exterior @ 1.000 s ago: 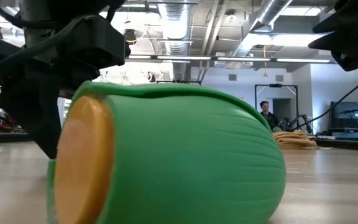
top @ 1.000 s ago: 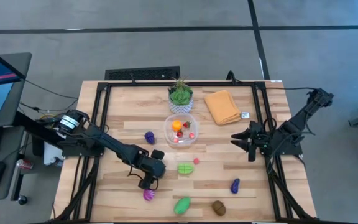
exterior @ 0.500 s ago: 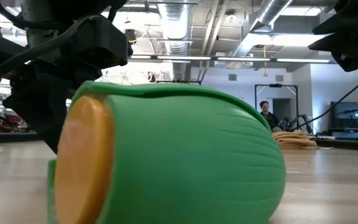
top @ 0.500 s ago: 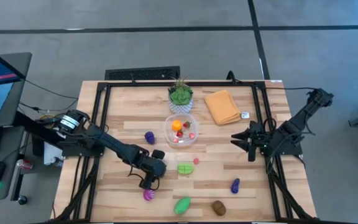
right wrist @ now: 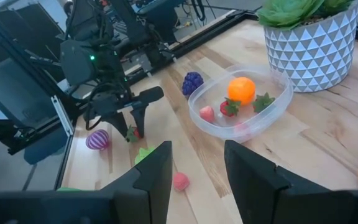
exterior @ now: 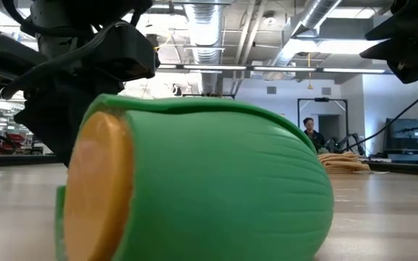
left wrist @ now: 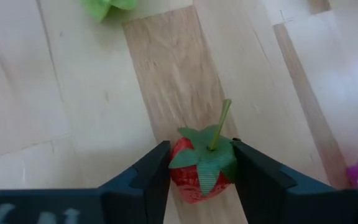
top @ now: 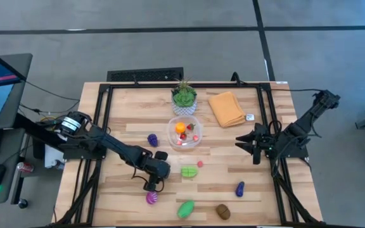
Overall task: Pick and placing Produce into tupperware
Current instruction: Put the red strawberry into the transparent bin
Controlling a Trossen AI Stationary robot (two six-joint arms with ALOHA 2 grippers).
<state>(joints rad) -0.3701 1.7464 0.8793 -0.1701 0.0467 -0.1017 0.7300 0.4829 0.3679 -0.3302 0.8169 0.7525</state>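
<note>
left gripper (left wrist: 199,171) pinching glossy red strawberry (left wrist: 199,167), leafy green cap, thin stem

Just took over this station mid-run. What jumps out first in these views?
The left gripper is shut on a red strawberry, low over the table's front-left, near a pink striped piece. The clear tupperware at mid-table already holds an orange fruit and small red pieces. The right gripper waits at the right edge.
</note>
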